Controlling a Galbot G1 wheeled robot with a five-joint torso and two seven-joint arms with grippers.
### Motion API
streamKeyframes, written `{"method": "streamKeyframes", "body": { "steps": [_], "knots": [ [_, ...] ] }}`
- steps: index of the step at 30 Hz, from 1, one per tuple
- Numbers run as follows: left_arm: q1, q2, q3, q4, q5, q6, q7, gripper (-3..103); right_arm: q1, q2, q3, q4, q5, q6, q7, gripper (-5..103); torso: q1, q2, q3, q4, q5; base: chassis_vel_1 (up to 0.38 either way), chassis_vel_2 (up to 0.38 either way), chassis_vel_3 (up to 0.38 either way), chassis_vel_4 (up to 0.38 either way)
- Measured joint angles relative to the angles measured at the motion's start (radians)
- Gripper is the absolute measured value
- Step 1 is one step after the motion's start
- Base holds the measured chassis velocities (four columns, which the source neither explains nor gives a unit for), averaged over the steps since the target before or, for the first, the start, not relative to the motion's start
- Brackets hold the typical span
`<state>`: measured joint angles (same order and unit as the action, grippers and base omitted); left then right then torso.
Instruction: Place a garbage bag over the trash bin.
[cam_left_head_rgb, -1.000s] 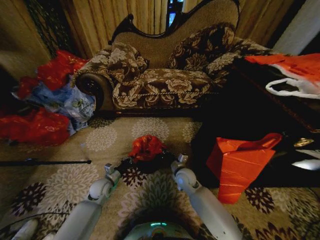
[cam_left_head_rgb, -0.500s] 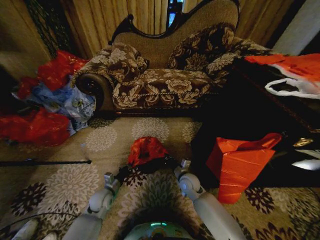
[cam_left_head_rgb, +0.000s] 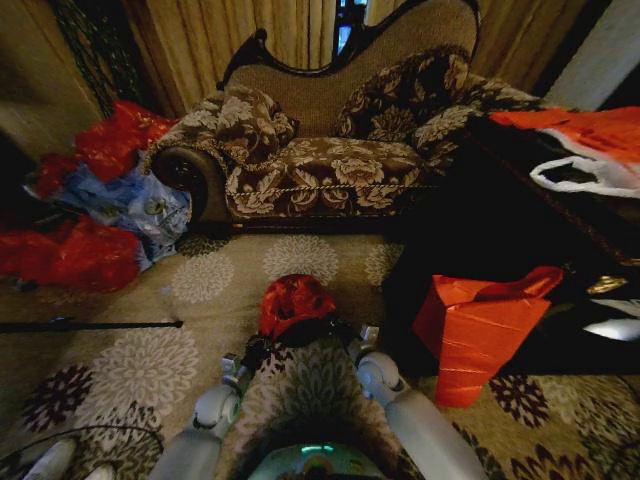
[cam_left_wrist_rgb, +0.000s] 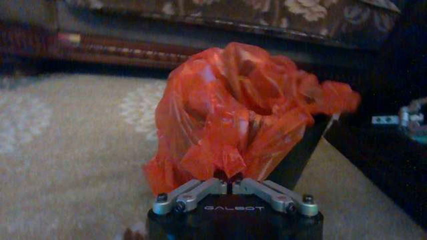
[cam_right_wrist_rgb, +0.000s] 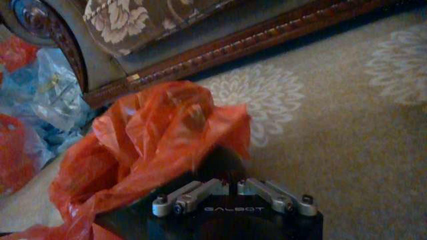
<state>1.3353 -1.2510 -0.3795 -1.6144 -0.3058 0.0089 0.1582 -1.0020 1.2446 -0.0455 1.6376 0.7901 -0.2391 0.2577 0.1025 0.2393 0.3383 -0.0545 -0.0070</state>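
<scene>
Left gripper (cam_left_wrist_rgb: 231, 186) pinching garbage bag (cam_left_wrist_rgb: 240, 110) draped over trash bin (cam_left_wrist_rgb: 303, 150).

The word "GALBOT" is written in small letters on the black body of the left gripper (cam_left_wrist_rgb: 231, 189) and of the right gripper (cam_right_wrist_rgb: 233, 189).

A sofa (cam_left_head_rgb: 320, 150) with dark floral fabric and a carved dark wood frame stands at the far side, in front of tan curtains (cam_left_head_rgb: 250, 30). On the floor lies a beige carpet (cam_left_head_rgb: 200, 290) with pale flower patterns. At the left, a heap of red and blue bags (cam_left_head_rgb: 100, 210) rests beside the sofa arm. At the right, a stiff orange-red bag (cam_left_head_rgb: 475, 325) stands upright against dark furniture.
</scene>
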Motion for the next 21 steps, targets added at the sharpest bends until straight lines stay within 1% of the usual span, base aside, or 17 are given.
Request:
{"method": "streamKeyframes", "body": {
  "steps": [3, 5, 7, 8, 9, 10, 11, 12, 13, 14, 15, 16, 17, 18, 19, 20, 21],
  "knots": [
    [-0.001, -0.007, 0.000, 0.033, 0.104, -0.040, 0.003, 0, 0.001, 0.011, 0.000, -0.023, -0.008, -0.001, -0.002, 0, 0.000, 0.000, 0.000, 0.0000, -0.0001, 0.000, 0.000, 0.000, 0.000],
    [-0.003, -0.010, 0.000, 0.045, 0.126, -0.057, 0.000, 0, 0.002, 0.015, 0.000, -0.024, -0.012, -0.001, 0.001, 0, 0.000, 0.000, 0.000, 0.0000, -0.0001, 0.000, 0.000, 0.000, 0.000],
    [-0.002, -0.013, 0.000, 0.047, 0.135, -0.069, -0.013, -2, 0.000, 0.016, 0.000, -0.010, -0.013, -0.008, 0.028, 0, 0.000, 0.000, 0.000, 0.0001, -0.0001, 0.000, 0.000, 0.000, 0.000],
    [0.001, -0.014, 0.000, 0.043, 0.129, -0.071, -0.021, 3, -0.004, 0.012, 0.001, 0.006, -0.012, -0.012, 0.040, 0, 0.000, 0.000, 0.000, 0.0001, 0.0000, 0.000, 0.000, 0.000, 0.000],
    [0.001, -0.014, 0.000, 0.043, 0.129, -0.071, -0.021, 3, -0.004, 0.012, 0.001, 0.006, -0.012, -0.012, 0.040, 0, 0.000, 0.000, 0.000, 0.0001, 0.0000, 0.000, 0.000, 0.000, 0.000],
    [0.007, -0.015, -0.001, 0.034, 0.113, -0.079, -0.025, 8, -0.014, 0.002, 0.006, 0.029, -0.012, -0.013, 0.056, 0, 0.000, 0.000, 0.000, 0.0002, -0.0002, 0.000, 0.000, 0.000, 0.000],
    [0.010, -0.014, -0.003, 0.030, 0.106, -0.085, -0.025, 14, -0.022, -0.003, 0.010, 0.042, -0.012, -0.013, 0.067, 5, 0.000, 0.000, 0.000, 0.0001, -0.0004, 0.000, 0.000, 0.000, 0.000],
    [0.010, -0.014, -0.003, 0.030, 0.106, -0.085, -0.025, 14, -0.022, -0.003, 0.010, 0.042, -0.012, -0.013, 0.067, 5, 0.000, 0.000, 0.000, 0.0001, -0.0004, 0.000, 0.000, 0.000, 0.000],
    [0.014, -0.013, -0.006, 0.026, 0.096, -0.095, -0.024, 14, -0.032, -0.007, 0.013, 0.059, -0.012, -0.013, 0.079, 10, 0.000, 0.000, 0.000, 0.0000, -0.0004, 0.000, 0.000, 0.000, 0.000],
    [0.017, -0.011, -0.010, 0.022, 0.086, -0.104, -0.022, 19, -0.041, -0.010, 0.016, 0.077, -0.010, -0.014, 0.093, 10, 0.000, 0.000, 0.000, -0.0001, -0.0001, 0.000, 0.000, 0.000, 0.000],
    [0.028, 0.000, -0.022, 0.002, 0.045, -0.129, -0.015, 24, -0.073, -0.022, 0.030, 0.137, -0.002, -0.019, 0.128, 21, 0.000, 0.000, 0.000, 0.0000, -0.0003, 0.000, 0.000, 0.000, 0.000],
    [0.033, 0.005, -0.027, -0.008, 0.028, -0.138, -0.014, 30, -0.089, -0.028, 0.035, 0.160, 0.001, -0.022, 0.136, 27, 0.000, 0.000, 0.000, 0.0000, -0.0003, 0.000, 0.000, 0.000, 0.000],
    [0.033, 0.005, -0.027, -0.008, 0.028, -0.138, -0.014, 30, -0.089, -0.028, 0.035, 0.160, 0.001, -0.022, 0.136, 27, 0.000, 0.000, 0.000, 0.0000, -0.0003, 0.000, 0.000, 0.000, 0.000],
    [0.038, 0.009, -0.034, -0.019, 0.014, -0.149, -0.013, 36, -0.102, -0.033, 0.040, 0.182, 0.002, -0.026, 0.143, 27, 0.000, 0.000, 0.000, 0.0000, -0.0001, 0.000, 0.000, 0.000, 0.000],
    [0.041, 0.011, -0.037, -0.025, 0.008, -0.155, -0.013, 36, -0.110, -0.035, 0.043, 0.197, 0.003, -0.028, 0.148, 32, 0.000, 0.000, 0.000, 0.0000, -0.0001, 0.000, 0.000, 0.000, 0.000],
    [0.052, 0.020, -0.045, -0.049, -0.007, -0.168, -0.010, 46, -0.134, -0.039, 0.047, 0.238, 0.007, -0.035, 0.167, 37, 0.000, 0.000, 0.000, -0.0002, -0.0002, 0.000, 0.000, 0.000, 0.000],
    [0.052, 0.020, -0.045, -0.049, -0.007, -0.168, -0.010, 46, -0.134, -0.039, 0.047, 0.238, 0.007, -0.035, 0.167, 37, 0.000, 0.000, 0.000, -0.0002, -0.0002, 0.000, 0.000, 0.000, 0.000]
  ]
}}
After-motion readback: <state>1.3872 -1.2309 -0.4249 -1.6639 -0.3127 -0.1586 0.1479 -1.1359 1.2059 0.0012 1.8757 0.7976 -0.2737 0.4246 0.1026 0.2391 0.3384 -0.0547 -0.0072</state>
